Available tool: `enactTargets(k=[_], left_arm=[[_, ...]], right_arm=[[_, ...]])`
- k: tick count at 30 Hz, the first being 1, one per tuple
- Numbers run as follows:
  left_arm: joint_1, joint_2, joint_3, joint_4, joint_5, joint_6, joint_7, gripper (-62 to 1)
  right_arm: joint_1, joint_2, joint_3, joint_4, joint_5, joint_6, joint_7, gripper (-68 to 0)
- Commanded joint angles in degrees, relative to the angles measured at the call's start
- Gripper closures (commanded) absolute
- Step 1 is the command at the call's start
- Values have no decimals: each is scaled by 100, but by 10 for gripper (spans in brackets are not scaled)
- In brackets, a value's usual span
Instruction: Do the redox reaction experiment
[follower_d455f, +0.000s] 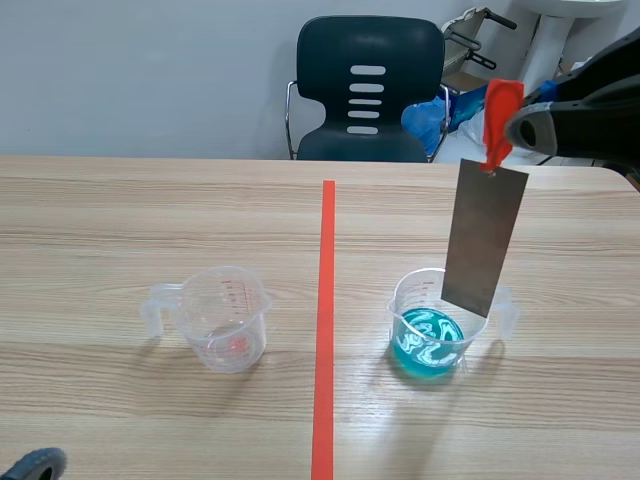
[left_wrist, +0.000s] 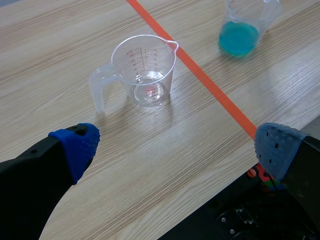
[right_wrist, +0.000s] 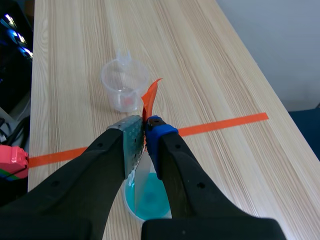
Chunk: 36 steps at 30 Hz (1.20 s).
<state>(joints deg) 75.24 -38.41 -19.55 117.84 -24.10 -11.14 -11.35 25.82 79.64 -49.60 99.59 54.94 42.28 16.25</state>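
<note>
The right gripper (right_wrist: 145, 130), raised over the table (follower_d455f: 100, 250), is clenched on a red tag (follower_d455f: 500, 112), its pads pinching the tag from both sides. From the tag a grey metal strip (follower_d455f: 485, 235) hangs straight down below the jaws, slightly tilted. Directly under the jaws stands a clear cup of blue liquid (follower_d455f: 428, 345), and the strip's lower end sits over its mouth at about rim level. Whether the strip touches the liquid cannot be told.

The left gripper (left_wrist: 176, 146) hovers low at the table's near edge with its jaws released, the blue pads spread wide and nothing between them. Ahead of its jaws stands an empty cup (left_wrist: 145, 70), upright, handle toward the left finger. Farther ahead and toward the right finger, across the orange tape line (left_wrist: 200, 75), is the cup of blue liquid. The two cups are well apart. A dark chair (follower_d455f: 368, 85) stands behind the table.
</note>
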Motion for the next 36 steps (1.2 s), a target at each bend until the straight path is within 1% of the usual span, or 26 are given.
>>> enactTargets(k=[1, 7, 12, 18, 19, 20, 21, 22, 24, 27, 29, 36], left_arm=[[20, 44, 17, 50, -26, -15, -83, -623], [20, 44, 17, 50, -26, -15, -83, -623], [20, 44, 17, 50, -26, -15, -83, -623], [20, 44, 17, 50, -26, -15, -83, -623], [20, 44, 17, 50, -26, -15, -83, -623], [20, 44, 17, 50, -26, -15, -83, -623], [20, 44, 17, 50, -26, -15, -83, -623], [20, 44, 17, 50, -26, -15, -83, -623], [20, 44, 17, 50, -26, -15, -83, -623], [20, 44, 17, 50, -26, -15, -83, -623], [20, 44, 17, 50, -26, -15, -83, -623], [20, 44, 17, 50, -26, -15, -83, -623]], right_arm=[[85, 70, 79, 37, 127, 44, 107, -9], [85, 70, 79, 138, 76, 44, 39, -9], [87, 72, 81, 295, 76, 44, -208, -9], [101, 83, 127, 409, 76, 44, -225, -9], [101, 83, 168, 407, 74, -37, -269, -9], [101, 83, 214, 400, 68, -216, -321, -9], [101, 83, 251, 382, 52, -308, -328, -9], [101, 83, 286, 356, 39, -367, -328, -9], [101, 83, 341, 308, 39, -396, -328, -9], [101, 83, 354, 236, 37, -603, -328, -8], [101, 83, 354, 160, 37, -654, -323, -8], [101, 81, 354, 57, 39, -651, -240, -8]])
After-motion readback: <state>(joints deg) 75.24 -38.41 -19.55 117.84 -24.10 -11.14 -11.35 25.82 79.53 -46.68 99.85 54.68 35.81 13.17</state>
